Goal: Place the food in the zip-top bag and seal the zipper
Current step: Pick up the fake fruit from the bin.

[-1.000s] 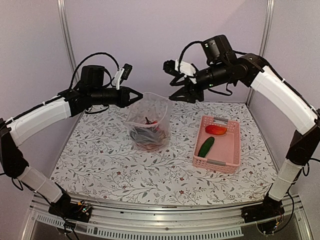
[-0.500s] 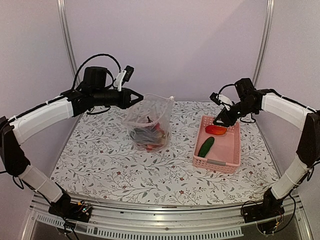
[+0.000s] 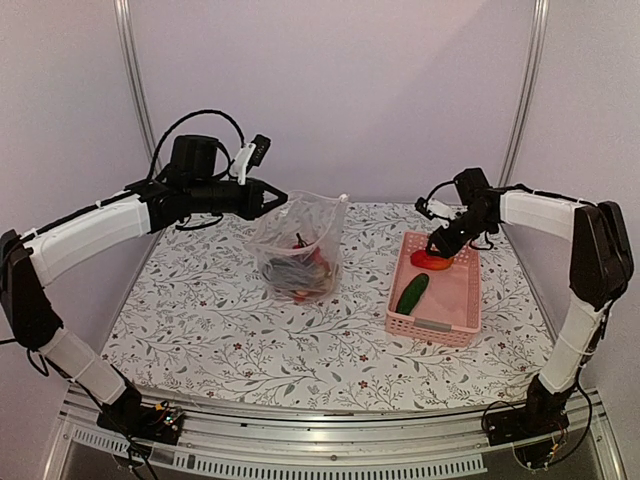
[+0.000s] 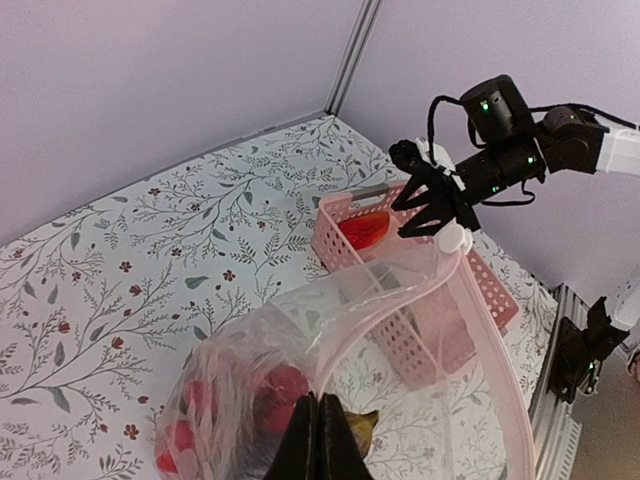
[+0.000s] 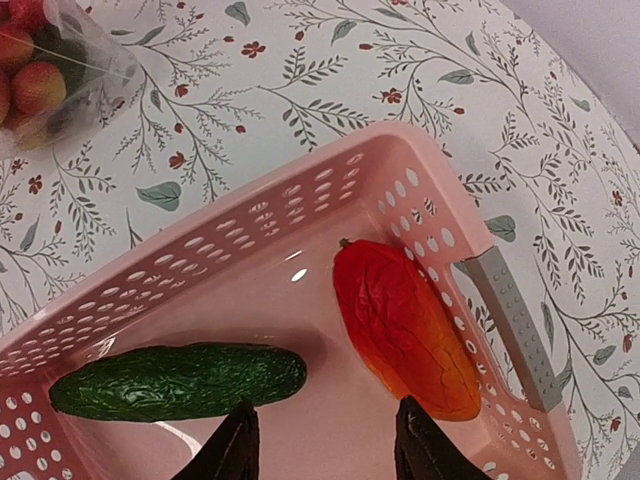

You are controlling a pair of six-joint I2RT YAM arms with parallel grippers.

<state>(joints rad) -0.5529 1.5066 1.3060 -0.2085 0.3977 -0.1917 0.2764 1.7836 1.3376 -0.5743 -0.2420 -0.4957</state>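
Right gripper (image 5: 325, 405), fingers spread and empty, hangs over the basket (image 5: 300, 200) between cucumber (image 5: 180, 380) and pepper (image 5: 405, 330), a light, stiff, probably slick toy best gripped mid-body; left gripper (image 4: 318, 425), pressed together, pinches the soft bag (image 4: 400, 300) rim left of the basket.

1. The zip-top bag (image 3: 300, 228) is clear and crinkly. It stands upright on the table (image 3: 200, 320) with its mouth gaping, one rim edge pinched between the left fingers (image 4: 303, 452).
2. Red-yellow fruits (image 5: 38, 88) and dark pieces (image 3: 285, 270) are heaped at its bottom.
3. The red-orange pepper (image 5: 405, 325) lies in the pink basket (image 5: 300, 195), beside the grey handle (image 5: 510, 325).
4. The green cucumber (image 5: 180, 380) lies flat in the same basket, apart from the pepper.
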